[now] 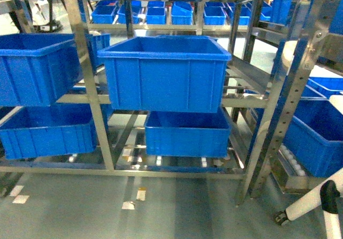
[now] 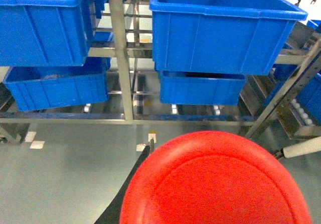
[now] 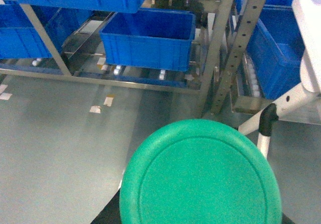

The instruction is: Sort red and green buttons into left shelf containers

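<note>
Ahead of the robot, a steel rack point(image 1: 88, 99) is carrying two large deep bright-blue plastic bins point(image 1: 166, 73) on its upper level, with lower blue bins point(image 1: 187, 134) sitting beneath; a white tubular leg point(image 1: 311, 204) is standing at the right. Neither arm is showing in the head view. Close under the left wrist camera, the red mushroom-capped button point(image 2: 215, 184) is filling the lower middle and right of the frame, hiding that gripper, so its grip cannot be told. The green mushroom-capped button point(image 3: 200, 176) is likewise hiding the right gripper.
</note>
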Controlling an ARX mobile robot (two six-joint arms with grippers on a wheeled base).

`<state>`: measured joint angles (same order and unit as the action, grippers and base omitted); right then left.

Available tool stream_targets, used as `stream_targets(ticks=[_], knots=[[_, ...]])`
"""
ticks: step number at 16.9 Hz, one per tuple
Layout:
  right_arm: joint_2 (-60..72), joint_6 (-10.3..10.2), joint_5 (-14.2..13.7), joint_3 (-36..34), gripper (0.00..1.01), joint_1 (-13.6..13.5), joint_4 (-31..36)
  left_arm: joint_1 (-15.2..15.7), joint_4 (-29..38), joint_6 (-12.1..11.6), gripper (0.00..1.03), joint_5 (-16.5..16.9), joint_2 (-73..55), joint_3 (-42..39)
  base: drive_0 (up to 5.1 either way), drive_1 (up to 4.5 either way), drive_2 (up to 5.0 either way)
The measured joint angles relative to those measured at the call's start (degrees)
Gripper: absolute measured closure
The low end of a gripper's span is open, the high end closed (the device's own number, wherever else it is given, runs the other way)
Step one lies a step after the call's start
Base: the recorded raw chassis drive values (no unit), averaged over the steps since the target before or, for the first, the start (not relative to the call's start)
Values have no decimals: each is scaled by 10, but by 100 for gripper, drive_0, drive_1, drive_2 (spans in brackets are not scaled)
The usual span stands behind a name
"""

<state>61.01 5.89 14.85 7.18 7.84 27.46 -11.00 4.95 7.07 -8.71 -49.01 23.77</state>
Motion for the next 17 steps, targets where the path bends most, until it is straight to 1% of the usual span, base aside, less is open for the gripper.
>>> stream_targets(ticks=[17], knots=[[0, 0, 0, 0, 75, 0, -1, 0, 0, 0, 77, 0, 0, 0, -496, 246, 246]])
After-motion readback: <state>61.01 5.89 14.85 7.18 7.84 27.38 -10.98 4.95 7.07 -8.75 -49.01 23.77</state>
